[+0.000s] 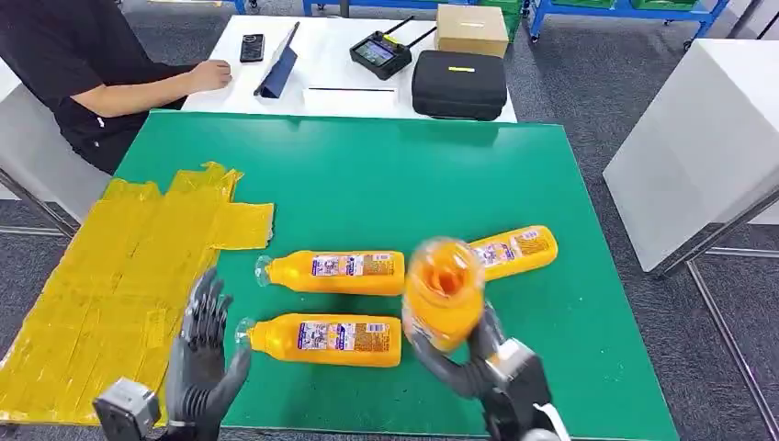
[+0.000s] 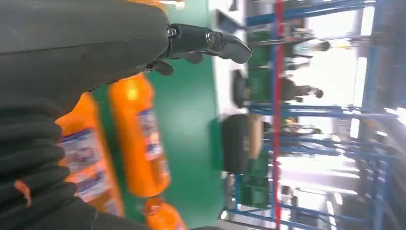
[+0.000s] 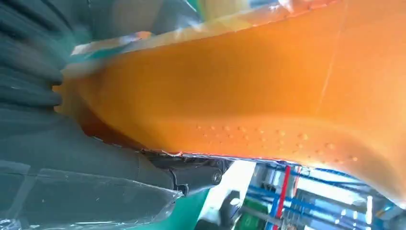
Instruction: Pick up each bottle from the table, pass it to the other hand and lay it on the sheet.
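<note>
my right hand (image 1: pixel 478 363) grips a blurred orange bottle (image 1: pixel 444 292), base toward camera, label unreadable | left hand (image 1: pixel 204 354) empty, fingers spread, beside yellow sheet (image 1: pixel 110 276) | three bottles (image 1: pixel 331 273) lying on green counter (image 1: pixel 386 184) | person's arm (image 1: pixel 138 92) at white table (image 1: pixel 340 64) behind
</note>
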{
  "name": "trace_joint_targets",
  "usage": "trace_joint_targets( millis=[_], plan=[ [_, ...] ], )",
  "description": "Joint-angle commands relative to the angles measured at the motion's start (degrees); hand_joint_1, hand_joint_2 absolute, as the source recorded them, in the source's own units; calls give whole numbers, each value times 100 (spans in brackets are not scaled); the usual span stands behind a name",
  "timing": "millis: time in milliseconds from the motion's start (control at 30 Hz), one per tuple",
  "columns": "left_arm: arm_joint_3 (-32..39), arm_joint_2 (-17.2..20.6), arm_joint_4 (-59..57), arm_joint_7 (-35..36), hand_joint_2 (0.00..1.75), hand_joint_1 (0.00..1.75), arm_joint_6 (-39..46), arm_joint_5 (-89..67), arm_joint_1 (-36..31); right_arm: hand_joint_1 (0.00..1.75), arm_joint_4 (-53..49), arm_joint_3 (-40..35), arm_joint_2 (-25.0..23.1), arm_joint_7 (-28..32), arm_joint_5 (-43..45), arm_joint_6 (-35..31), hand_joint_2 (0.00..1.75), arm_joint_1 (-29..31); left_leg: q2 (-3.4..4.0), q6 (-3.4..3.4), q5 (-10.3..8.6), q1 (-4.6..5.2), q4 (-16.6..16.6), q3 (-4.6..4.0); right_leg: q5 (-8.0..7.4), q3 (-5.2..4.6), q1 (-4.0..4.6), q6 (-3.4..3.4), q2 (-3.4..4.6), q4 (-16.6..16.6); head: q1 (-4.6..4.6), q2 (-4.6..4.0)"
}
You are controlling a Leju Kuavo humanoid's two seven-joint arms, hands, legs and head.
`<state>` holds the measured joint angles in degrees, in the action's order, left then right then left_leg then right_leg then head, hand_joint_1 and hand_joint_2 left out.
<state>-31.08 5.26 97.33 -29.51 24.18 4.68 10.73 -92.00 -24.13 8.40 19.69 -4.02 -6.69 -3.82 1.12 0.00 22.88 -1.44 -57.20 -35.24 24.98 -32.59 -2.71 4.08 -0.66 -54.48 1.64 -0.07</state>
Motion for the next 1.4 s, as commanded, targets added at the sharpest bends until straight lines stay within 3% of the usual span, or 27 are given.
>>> trace_joint_targets(
  millis=[33, 133, 333, 600, 767, 800, 900, 933, 1167, 1200, 1233, 1400],
  plan=[
    [268, -552, -605, 215, 175, 0, -524, -195, -825, 175, 1989, -453, -1125, -417, -120, 89, 175, 1553, 15, 5, -6, 0, 6, 6, -14, -4, 3, -29, 24, 5, 2, 0],
    [233, -601, -671, 230, 175, 0, -610, -192, -915, 175, 2180, -540, -1222, -494, -180, 122, 175, 1731, 22, 4, -14, -1, 13, -12, -29, 34, 5, -30, 35, 11, 2, 0],
    [85, -786, -735, 427, 175, 0, -841, -77, -1092, 175, 2666, -1051, -1621, -960, -921, 90, 175, 2242, 10, 12, -24, 3, -1, -33, -37, 18, -1, -17, 20, -5, 0, 0],
    [-34, -832, -731, 500, 175, 0, -1057, 211, -1200, 175, 2840, -1266, -1713, -1148, -1474, -47, 175, 2353, -1, 15, -21, 4, -2, -35, -31, 16, -1, -26, 11, -5, 0, 0],
    [-175, -792, -878, 766, 175, 0, -1202, 446, -1551, 175, 3105, -1775, -1924, -1468, -2670, -220, 175, 2525, -4, 12, -23, 4, -3, -42, -31, 9, -2, -24, 8, -9, 0, 0],
    [-164, -807, -849, 783, 175, 0, -1188, 457, -1568, 175, 3127, -1642, -2033, -1390, -2311, 57, 175, 2439, -2, 11, -25, 4, -1, -44, -34, 6, -2, -21, 9, -7, 0, 0],
    [-176, -822, -780, 797, 175, 0, -1178, 458, -1578, 175, 3208, -1696, -2015, -1364, -2364, 19, 175, 2426, -5, 10, -28, 3, 0, -50, -33, 1, -1, -16, 4, -4, 0, 0],
    [-112, -839, -697, 823, 175, 0, -1066, 465, -1507, 175, 3291, -2023, -1957, -1565, -3249, -372, 175, 2519, -2, 9, -25, 2, 0, -42, -31, 7, 1, -26, 10, -5, 2, 0],
    [156, -929, -660, 1071, 175, 0, -984, 656, -1412, 175, 3975, -2805, -2237, -1267, -3481, -90, 175, 2675, 2, 9, -23, 1, 0, -44, -30, 6, 1, -25, 12, -5, -2, 0],
    [199, -939, -648, 1062, 175, 10, -968, 655, -1383, 175, 4047, -2905, -2260, -1227, -3482, -98, 175, 2696, 0, 7, -27, 1, 1, -51, -32, 0, 1, -17, 7, -4, 0, 0],
    [243, -937, -621, 1040, 175, 173, -953, 647, -1343, 175, 4112, -2967, -2287, -1189, -3436, -88, 175, 2706, 1, 8, -22, 1, 0, -43, -29, 5, 1, -28, 12, -6, 0, 0],
    [385, -948, -526, 956, 175, 175, -917, 596, -1204, 175, 4165, -3048, -2242, -1146, -3252, -170, 175, 2761, -7, 8, -26, 0, 0, -56, -30, -6, 2, -17, 0, -4, 0, 0]
  ],
)
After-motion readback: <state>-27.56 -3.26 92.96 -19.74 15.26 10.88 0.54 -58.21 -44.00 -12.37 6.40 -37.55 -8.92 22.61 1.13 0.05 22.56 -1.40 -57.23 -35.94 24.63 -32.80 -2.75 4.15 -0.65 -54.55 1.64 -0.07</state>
